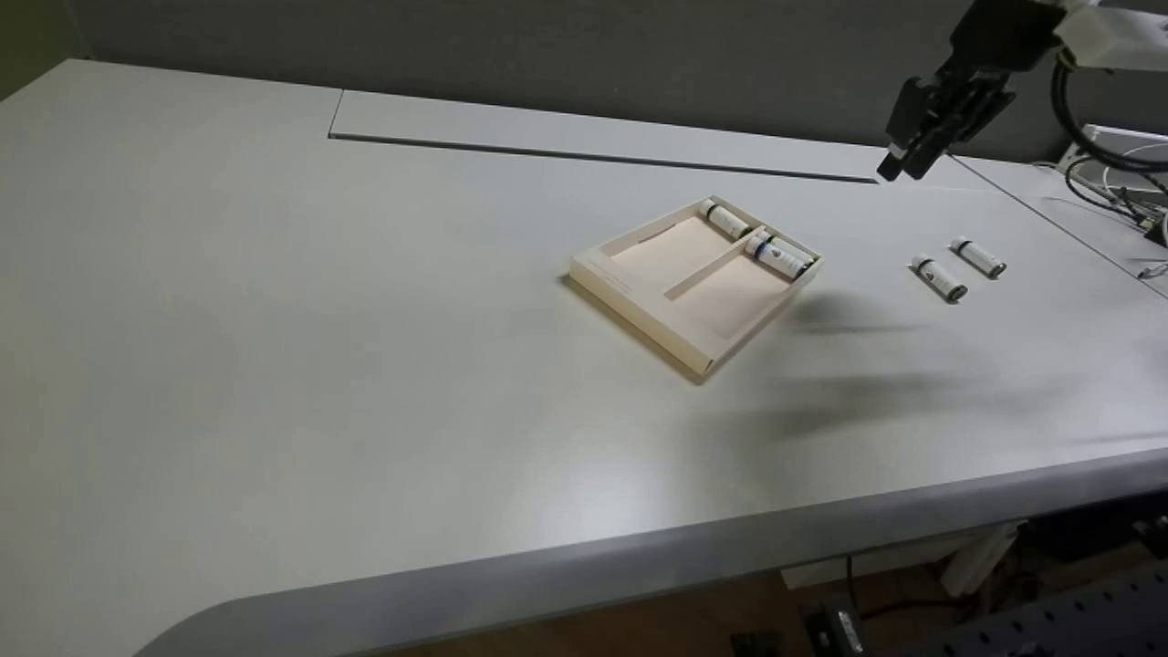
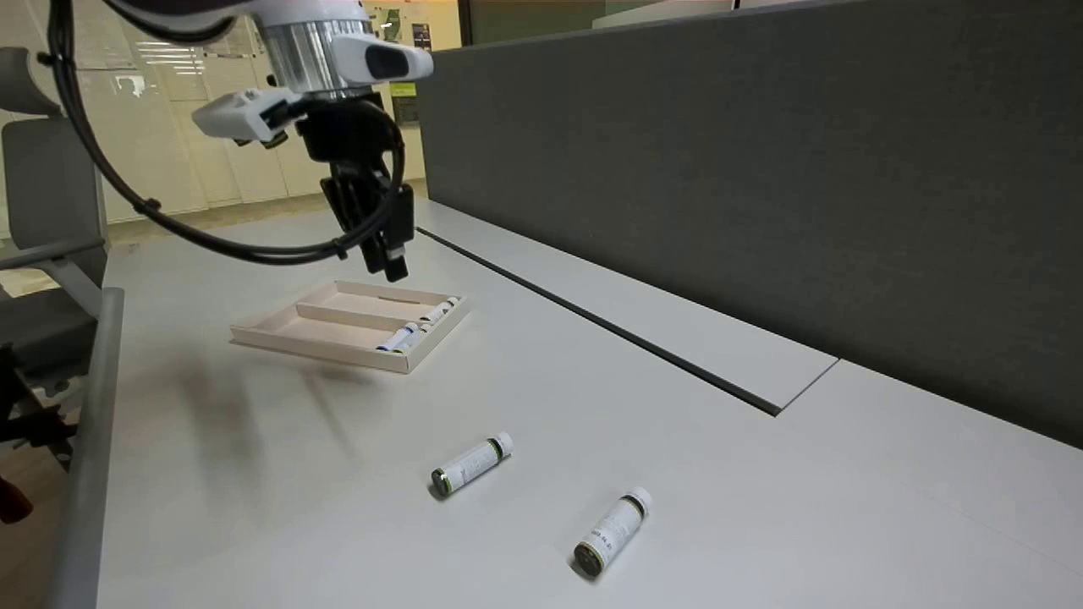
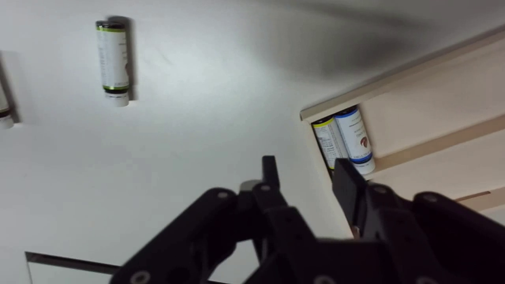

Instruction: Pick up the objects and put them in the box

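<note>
The gripper [image 3: 305, 173] hangs in the air above the surface [image 1: 365, 319]; its two black fingers [image 3: 270, 170] stand spread, with a clear gap between them in the wrist view. The box [image 1: 639, 297], which is a shallow beige tray with a divider [image 1: 712, 265], lies flat on the surface. In one compartment of it there are, side by side, a vial with blue bands [image 3: 357, 136] and a vial with yellow bands [image 3: 329, 142], this one along the wall; across the divider lies a third vial [image 1: 725, 219] (its label is too small for reading). On the surface, apart from the box, a vial with green bands [image 3: 113, 59] rests on its side, and near it, not touching, the last vial [image 2: 613, 533], which the wrist view cuts at its edge. Along one side of the surface stands a dark grey partition [image 2: 719, 169]; in an exterior view also a grey chair [image 2: 51, 186] is seen.
</note>
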Motion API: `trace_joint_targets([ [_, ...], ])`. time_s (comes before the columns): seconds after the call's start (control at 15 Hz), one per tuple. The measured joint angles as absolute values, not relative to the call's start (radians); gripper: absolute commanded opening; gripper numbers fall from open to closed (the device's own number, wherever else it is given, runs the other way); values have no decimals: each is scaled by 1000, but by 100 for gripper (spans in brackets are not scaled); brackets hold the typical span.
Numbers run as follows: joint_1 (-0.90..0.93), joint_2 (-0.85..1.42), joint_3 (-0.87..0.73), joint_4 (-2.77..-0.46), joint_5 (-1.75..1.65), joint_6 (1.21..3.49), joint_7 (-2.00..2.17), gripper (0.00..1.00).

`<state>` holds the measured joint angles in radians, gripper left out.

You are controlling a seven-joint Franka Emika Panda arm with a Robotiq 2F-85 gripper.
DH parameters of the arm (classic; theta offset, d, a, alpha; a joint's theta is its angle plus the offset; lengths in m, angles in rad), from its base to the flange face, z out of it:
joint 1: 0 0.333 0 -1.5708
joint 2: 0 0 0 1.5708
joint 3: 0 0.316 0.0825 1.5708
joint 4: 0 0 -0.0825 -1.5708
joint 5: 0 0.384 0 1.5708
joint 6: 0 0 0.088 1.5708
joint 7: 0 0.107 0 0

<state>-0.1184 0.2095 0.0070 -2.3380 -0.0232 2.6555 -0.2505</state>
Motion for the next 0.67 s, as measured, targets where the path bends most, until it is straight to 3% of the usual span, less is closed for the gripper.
trace_joint_targets([
  [0.27,-112,123,-28,-2345,-98,2572,-250,99],
  [0.67,-114,49,-57,-2346,-89,2408,-273,100],
])
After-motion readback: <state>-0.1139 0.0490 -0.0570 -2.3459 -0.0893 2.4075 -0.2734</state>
